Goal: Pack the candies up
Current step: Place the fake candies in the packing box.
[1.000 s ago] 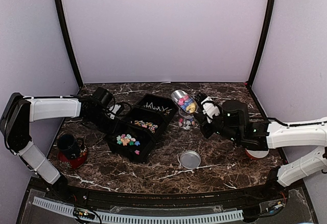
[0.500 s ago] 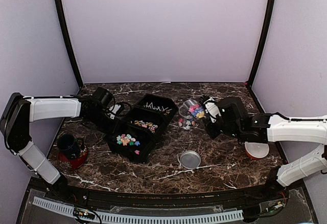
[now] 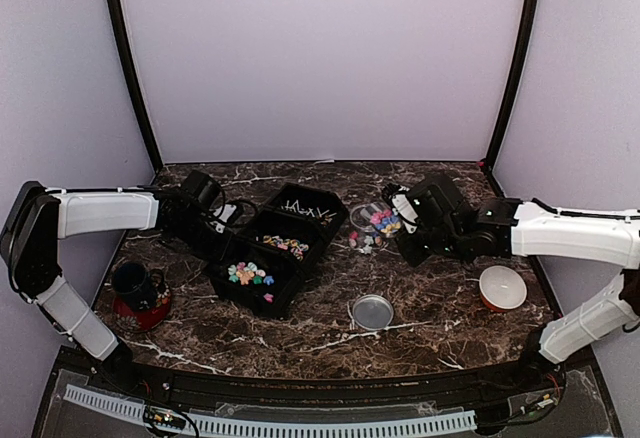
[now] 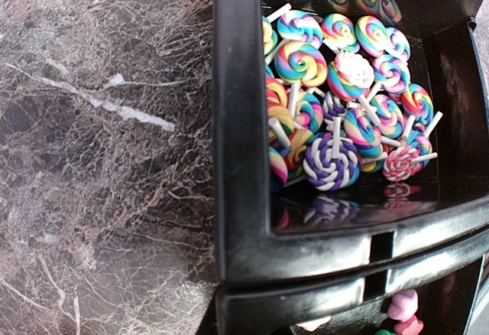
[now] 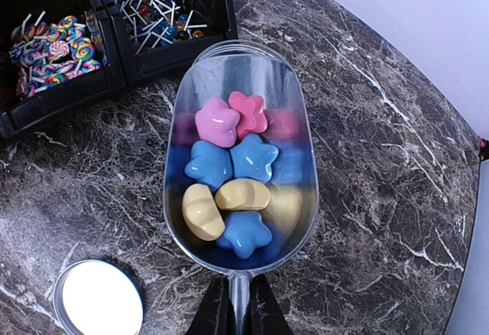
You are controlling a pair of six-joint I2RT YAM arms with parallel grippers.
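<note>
- When viewed from the right wrist, note the right end effector [image 5: 237, 316] clamped on the thin handle of a clear scoop [image 5: 241, 82], with one dark finger on each side of the handle.
- Find part of the candies [image 5: 229, 174] lying in the scoop bowl: two pink, three blue and two yellow, packed close and touching.
- From above, locate the scoop held over the marbled surface [image 3: 430, 318], to the right of the black organiser [image 3: 240, 298]. Note a small clear jar [image 3: 362, 241] holding coloured pieces just below the scoop in that view.
- Locate more of the candies, star-shaped and mixed in colour, in the near compartment of the organiser. Find striped lollipops [image 4: 336, 113] in the middle compartment and thin white sticks [image 5: 157, 2] in the far one.
- Note the round lid [image 3: 372, 311] lying flat on the surface, nearer the arm bases than the jar and apart from it.
- Treat the left end effector [image 3: 222, 226] as closed and set against the left side of the organiser. Fingers outside the left wrist view, so grip on the organiser wall not confirmable.
- Find a dark mug [image 3: 135, 283] on a red saucer [image 3: 140, 313] beside the left arm.
- Find an orange bowl [image 3: 502, 286] with a white inside, near the right arm.
</note>
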